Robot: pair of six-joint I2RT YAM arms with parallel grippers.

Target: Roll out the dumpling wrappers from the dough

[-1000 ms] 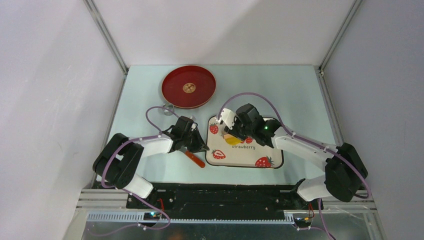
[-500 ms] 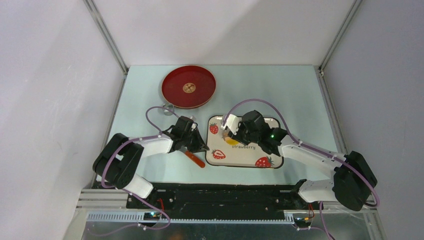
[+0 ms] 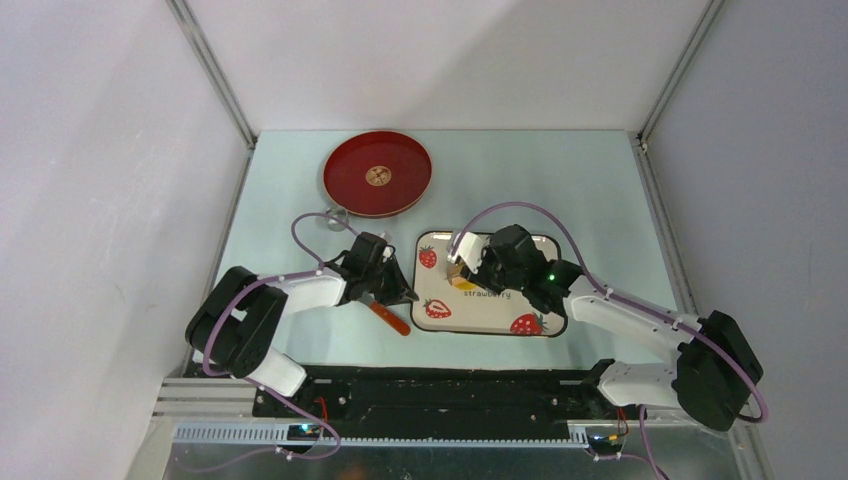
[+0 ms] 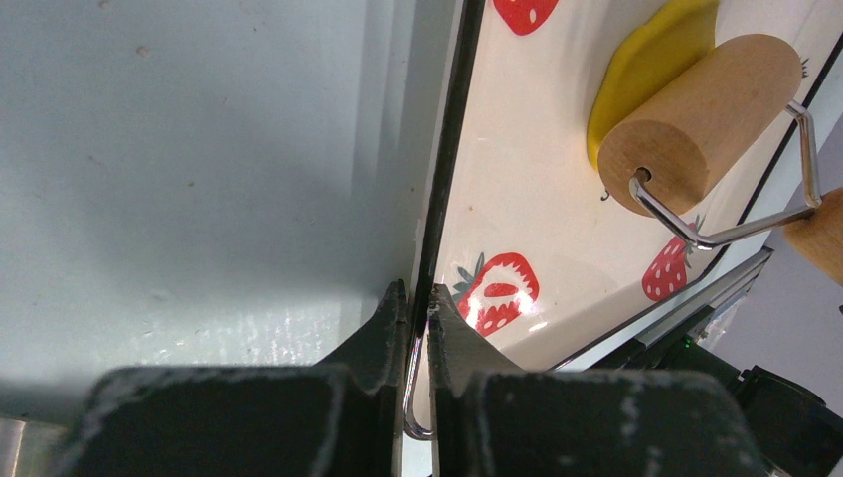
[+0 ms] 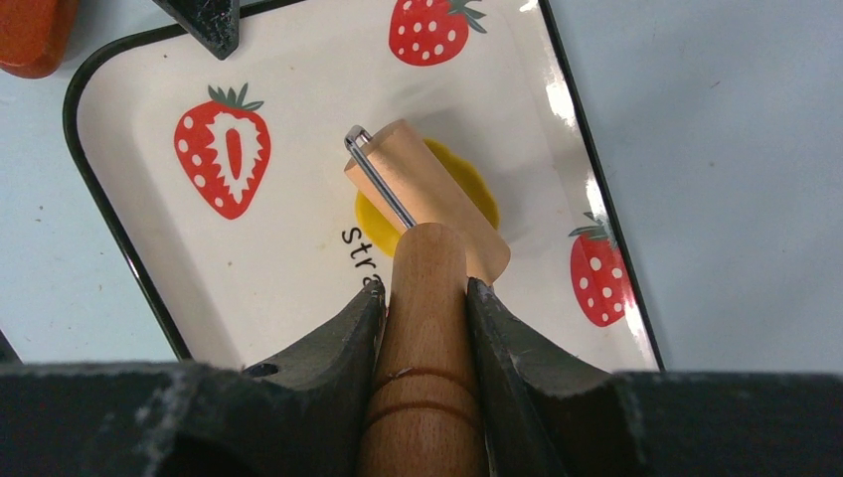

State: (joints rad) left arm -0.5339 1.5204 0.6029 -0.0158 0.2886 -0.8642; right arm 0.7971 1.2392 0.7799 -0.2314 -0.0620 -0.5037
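A pale blue-green tabletop (image 3: 560,170) stretches out past the left pincer (image 3: 404,296) and the right pincer (image 3: 458,270), closed in by plain white walls (image 3: 450,60) beyond and to either side of them; slanting aluminium posts (image 3: 215,70) mark the far corners, a black base plate (image 3: 430,395) lies nearer; soft, even light

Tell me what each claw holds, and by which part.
The right claw grips the tan wooden roller by its handle. The left claw pinches the white strawberry-printed tray by its black rim.
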